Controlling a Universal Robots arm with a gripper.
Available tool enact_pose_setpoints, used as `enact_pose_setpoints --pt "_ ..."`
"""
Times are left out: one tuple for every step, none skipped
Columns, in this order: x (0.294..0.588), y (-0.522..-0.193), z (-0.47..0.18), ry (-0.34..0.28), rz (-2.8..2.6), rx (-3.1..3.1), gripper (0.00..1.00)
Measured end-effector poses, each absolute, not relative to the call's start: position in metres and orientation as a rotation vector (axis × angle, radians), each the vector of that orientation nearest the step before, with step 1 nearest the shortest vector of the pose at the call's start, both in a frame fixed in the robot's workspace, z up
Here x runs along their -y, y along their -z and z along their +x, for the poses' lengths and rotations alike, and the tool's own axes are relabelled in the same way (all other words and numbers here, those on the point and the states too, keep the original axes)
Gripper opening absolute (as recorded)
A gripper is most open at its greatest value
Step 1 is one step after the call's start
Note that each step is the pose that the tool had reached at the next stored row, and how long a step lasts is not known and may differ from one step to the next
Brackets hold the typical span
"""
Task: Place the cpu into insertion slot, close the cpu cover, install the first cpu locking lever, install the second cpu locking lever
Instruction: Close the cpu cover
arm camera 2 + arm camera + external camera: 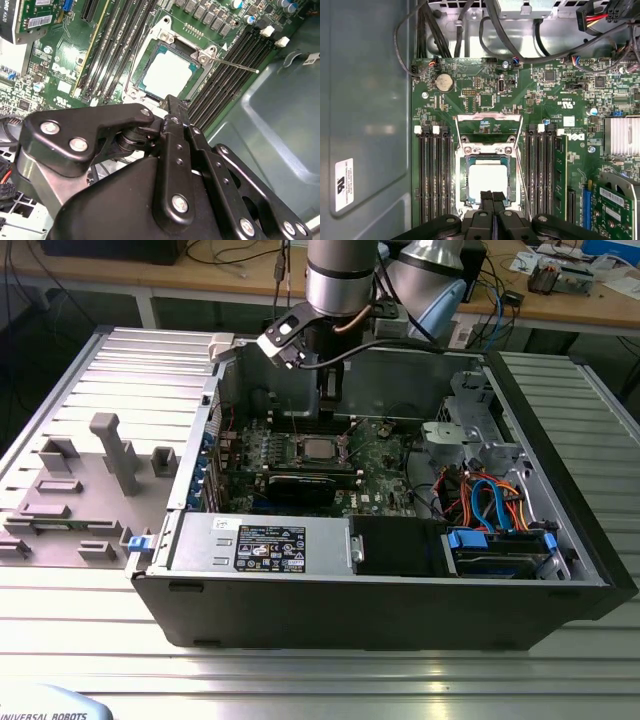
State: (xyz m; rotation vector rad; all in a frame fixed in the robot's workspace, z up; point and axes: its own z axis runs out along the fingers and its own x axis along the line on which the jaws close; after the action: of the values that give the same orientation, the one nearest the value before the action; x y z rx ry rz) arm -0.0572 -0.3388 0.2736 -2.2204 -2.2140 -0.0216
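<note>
Cpu [487,182] lies flat in the insertion slot [463,172] on the green board [470,100], inside the open computer case [400,610] on the bench [100,640]. Cpu cover [490,117] is flipped open just beside the slot, and a thin lever [522,175] stands free alongside. Hand [493,195] is right over the cpu's edge with its fingers pressed together, holding nothing; I can't tell if it touches the cpu.

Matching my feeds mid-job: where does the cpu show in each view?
Exterior view: cpu on the green circuit board.
First wrist view: cpu just beyond the gripper tip.
Second wrist view: cpu beyond the gripper tip.
Shared landmark: the shiny-rimmed insertion slot holding it.
</note>
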Motion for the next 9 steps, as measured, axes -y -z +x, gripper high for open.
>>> enact_pose_setpoints --pt "0.3388 -0.2746 -0.0572 0.022 -2.220 2.214 0.11" --pt "0.3388 -0.2754 -0.0572 0.021 -2.220 2.214 0.11" --pt "0.3388 -0.2769 -0.0572 0.022 -2.220 2.214 0.11" --pt "0.3388 -0.2778 -0.0572 0.022 -2.220 2.214 0.11" --pt "0.3388 -0.2787 -0.0572 0.022 -2.220 2.214 0.11" --pt "0.3388 -0.2799 -0.0572 0.022 -2.220 2.214 0.11" --pt "0.3388 -0.2806 -0.0572 0.022 -2.220 2.214 0.11" --pt "0.3388 -0.2808 -0.0572 0.022 -2.220 2.214 0.11" --pt "0.3388 -0.2808 -0.0572 0.022 -2.220 2.214 0.11"
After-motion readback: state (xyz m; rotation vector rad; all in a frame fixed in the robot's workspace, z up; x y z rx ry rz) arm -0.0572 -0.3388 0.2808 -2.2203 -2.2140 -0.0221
